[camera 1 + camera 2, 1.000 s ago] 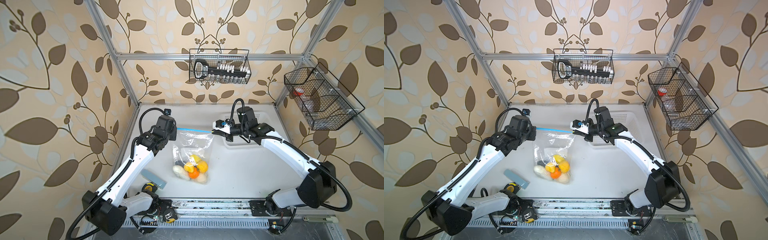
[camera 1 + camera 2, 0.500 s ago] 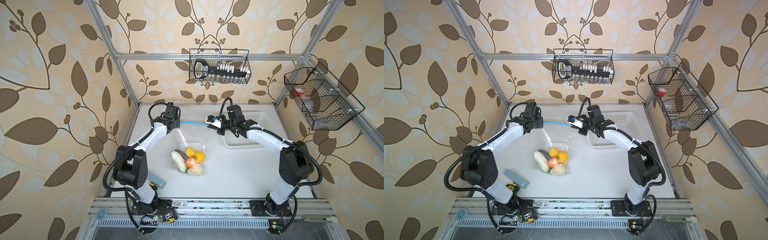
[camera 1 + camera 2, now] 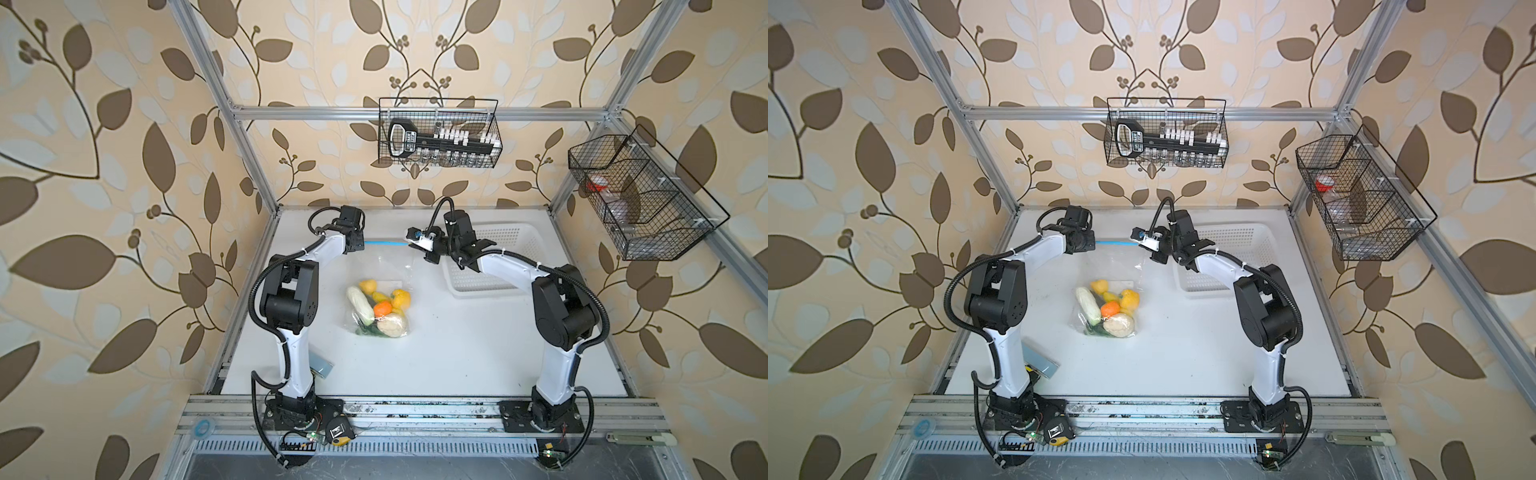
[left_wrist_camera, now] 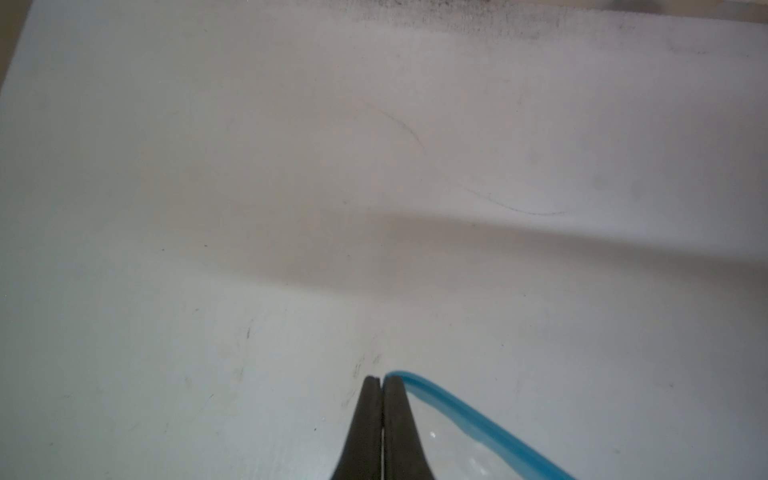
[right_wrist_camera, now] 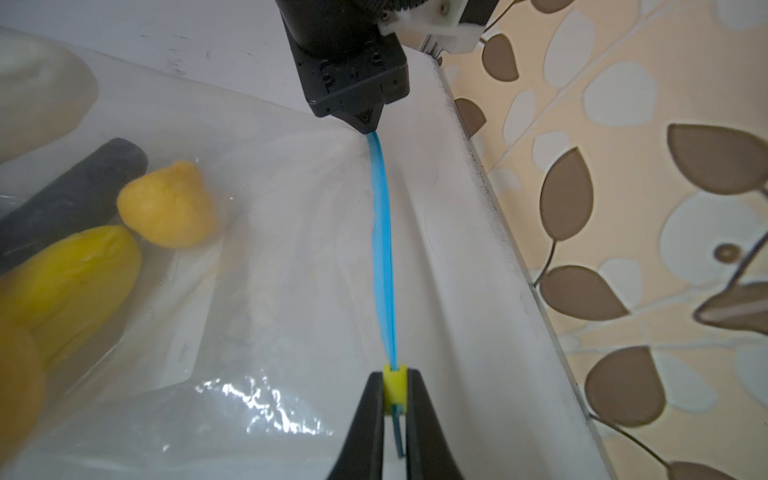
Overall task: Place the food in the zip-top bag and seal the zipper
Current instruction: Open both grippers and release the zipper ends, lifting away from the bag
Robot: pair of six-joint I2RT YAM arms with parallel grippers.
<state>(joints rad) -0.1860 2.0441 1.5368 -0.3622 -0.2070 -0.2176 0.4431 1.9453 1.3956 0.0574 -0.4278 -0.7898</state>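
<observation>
A clear, crinkly bag (image 3: 376,272) is seen on the white table (image 3: 457,357), just beside the basket (image 3: 509,287), on the side toward the left arm. Its upper edge is raised off the table and level with the basket's far half, while its closed end lies nearer the arm bases than the basket's near rim. The zipper (image 5: 384,249) is shown as a narrow light-blue strip, pulled nearly straight between the two claws, with a slight bow along its length. The food (image 3: 380,309) is heaped inside the bag at the closed end: an orange (image 3: 382,308), yellow pieces, a pale green-white vegetable (image 3: 359,305), a beige lump (image 3: 392,326), greens beneath and a dark piece (image 5: 70,199).

The left gripper (image 4: 381,380) is pressed together, and the zipper's end farther from the basket is pinched at its tip. The right gripper (image 5: 394,384) is clamped on the small yellow tab (image 5: 393,380) at the zipper's end nearer the basket.

The basket's middle is crossed by the right forearm. Two wire racks are hung on the walls, one (image 3: 438,133) above and behind the basket, one (image 3: 640,199) beyond its outer side. A grey-blue plate (image 3: 322,366) is seen well apart from the basket, beside the left arm's base.
</observation>
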